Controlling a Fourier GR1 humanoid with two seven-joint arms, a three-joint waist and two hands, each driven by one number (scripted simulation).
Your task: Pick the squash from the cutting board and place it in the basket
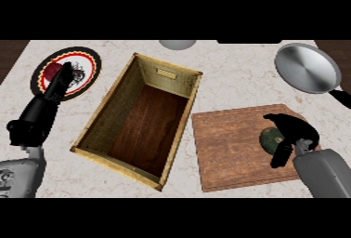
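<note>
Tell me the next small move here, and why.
Probably close the right hand round the squash. The right hand is still open round it, and it seems to lie low over the board, and the basket to its left has tall walls to clear before any sideways carry.

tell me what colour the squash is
The squash is dark green, best seen in the head view.

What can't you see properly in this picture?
The squash, head view: partly covered by the right hand open round it; much of it shows.
The plate: the left hand lies over it, hiding its middle.
The pan: its handle runs off the right edge.
A grey round thing: cut off at the top edge; cannot tell what it is.
</note>
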